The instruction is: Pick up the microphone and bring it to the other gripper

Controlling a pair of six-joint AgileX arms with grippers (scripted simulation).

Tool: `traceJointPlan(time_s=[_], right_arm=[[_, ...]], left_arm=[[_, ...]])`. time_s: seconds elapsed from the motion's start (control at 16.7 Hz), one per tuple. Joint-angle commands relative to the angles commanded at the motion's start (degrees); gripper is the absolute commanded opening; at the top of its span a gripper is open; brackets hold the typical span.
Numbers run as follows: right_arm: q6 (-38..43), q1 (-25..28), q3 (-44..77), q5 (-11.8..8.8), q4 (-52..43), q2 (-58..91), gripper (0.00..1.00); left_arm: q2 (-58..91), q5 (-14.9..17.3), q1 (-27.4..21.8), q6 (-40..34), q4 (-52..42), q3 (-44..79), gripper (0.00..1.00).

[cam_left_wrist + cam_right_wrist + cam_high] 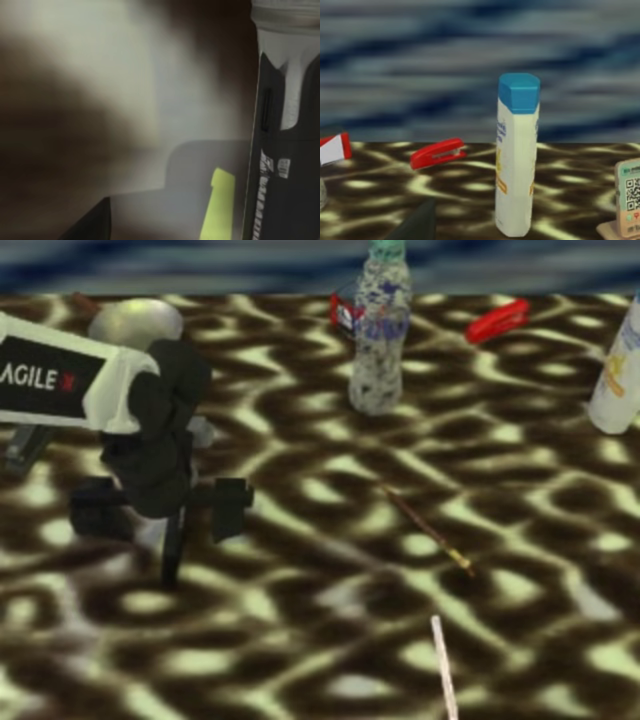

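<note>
stapler: glossy red plastic | bottle: smooth cream plastic | microphone: matt black handle

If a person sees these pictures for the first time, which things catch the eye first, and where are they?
First, the bulky black-and-cream left arm at the table's left, its gripper low over the slim black microphone. Next, the tall speckled bottle with a green cap standing at the far middle. Then the red stapler lying far right, beside the upright white bottle with a blue cap.
</note>
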Motion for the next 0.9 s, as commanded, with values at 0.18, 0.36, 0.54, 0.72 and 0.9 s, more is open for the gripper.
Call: traceJointPlan(time_s=[0.18,0.36,0.54,0.72,0.9], right_arm=[[0.0,0.0,0.0,0.0,0.0,0.0,1.00],[0.0,0.0,0.0,0.0,0.0,0.0,1.00],[0.0,0.0,0.0,0.0,0.0,0.0,1.00],[0.0,0.0,0.0,0.0,0.0,0.0,1.00],[0.0,0.0,0.0,0.0,0.0,0.0,1.00]], left_arm=[[0.0,0.0,0.0,0.0,0.0,0.0,0.77],[0.0,0.0,0.0,0.0,0.0,0.0,0.55],[0.0,0.0,0.0,0.0,0.0,0.0,0.32],[0.0,0.0,0.0,0.0,0.0,0.0,0.10],[0.0,0.0,0.0,0.0,0.0,0.0,0.00]])
